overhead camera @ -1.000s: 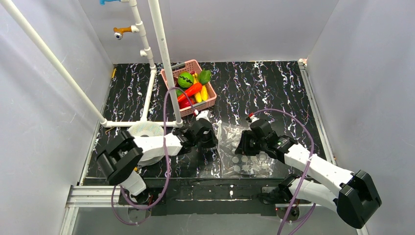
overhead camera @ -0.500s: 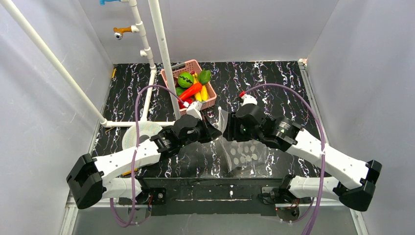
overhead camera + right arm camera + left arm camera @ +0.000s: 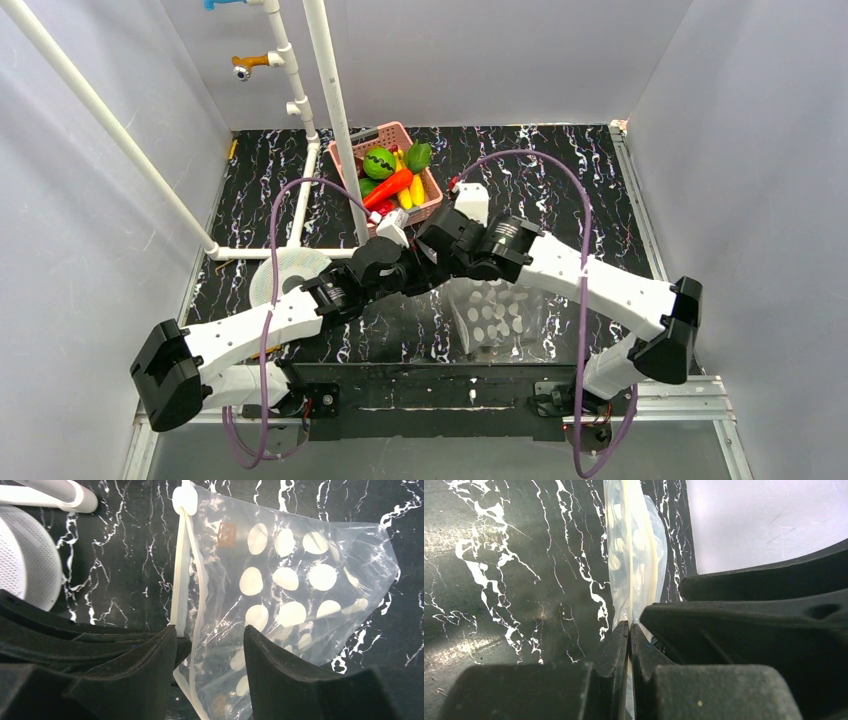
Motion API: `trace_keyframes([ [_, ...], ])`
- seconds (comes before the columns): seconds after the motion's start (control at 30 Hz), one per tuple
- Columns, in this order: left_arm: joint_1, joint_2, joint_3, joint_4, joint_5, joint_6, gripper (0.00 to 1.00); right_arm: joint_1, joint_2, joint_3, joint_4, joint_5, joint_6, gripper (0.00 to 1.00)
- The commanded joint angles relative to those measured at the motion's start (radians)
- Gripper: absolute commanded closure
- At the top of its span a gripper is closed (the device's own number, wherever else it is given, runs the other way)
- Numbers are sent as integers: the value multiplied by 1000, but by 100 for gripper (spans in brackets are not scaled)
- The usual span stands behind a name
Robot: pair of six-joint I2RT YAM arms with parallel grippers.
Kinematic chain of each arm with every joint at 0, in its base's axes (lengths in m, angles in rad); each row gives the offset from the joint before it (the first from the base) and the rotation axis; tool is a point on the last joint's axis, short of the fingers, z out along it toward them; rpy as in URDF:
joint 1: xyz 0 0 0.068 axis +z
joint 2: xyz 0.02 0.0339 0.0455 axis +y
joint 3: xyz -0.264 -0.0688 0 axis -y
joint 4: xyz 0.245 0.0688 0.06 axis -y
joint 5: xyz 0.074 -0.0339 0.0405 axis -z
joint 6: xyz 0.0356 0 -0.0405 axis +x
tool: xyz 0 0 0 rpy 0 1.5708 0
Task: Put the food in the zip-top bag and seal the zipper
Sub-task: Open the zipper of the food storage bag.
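Both grippers at bag mouth; food in basket.

Found left gripper (image 3: 629, 630) clamped on the edge of the bag (image 3: 634, 555), with film pinched between the fingertips and running away beyond them. Found right gripper (image 3: 210, 645) spread apart, straddling the mouth end of the bag, one finger (image 3: 150, 655) against the zipper (image 3: 180, 570), the other over spotted film. Noted a small orange-red label (image 3: 226, 534) near the zipper, print too small to read. No other writing legible. Logged pale round spots across the film. From top view, placed the bag held up off the table (image 3: 560, 170), just near-side of the two grippers. Spotted food (image 3: 392, 183) piled in the pink basket (image 3: 432, 205), just beyond the grippers, apart from the bag.
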State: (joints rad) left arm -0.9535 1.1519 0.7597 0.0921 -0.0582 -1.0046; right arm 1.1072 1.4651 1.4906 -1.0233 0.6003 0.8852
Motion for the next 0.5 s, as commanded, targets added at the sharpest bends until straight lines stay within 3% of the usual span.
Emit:
trace_keyframes([
  [0.0, -7, -56, -10, -25, -46, -5, 100, 30, 75, 58, -117, 89, 61, 41],
  [0.23, -7, -107, -22, -73, -94, -16, 100, 88, 174, 67, -304, 193, 192, 43],
  [0.33, -7, -122, -19, -114, -110, -17, 100, 93, 139, 21, -272, 183, 200, 45],
  [0.47, -7, -142, -27, -128, -131, -16, 100, 92, 65, -48, -187, 170, 171, 56],
])
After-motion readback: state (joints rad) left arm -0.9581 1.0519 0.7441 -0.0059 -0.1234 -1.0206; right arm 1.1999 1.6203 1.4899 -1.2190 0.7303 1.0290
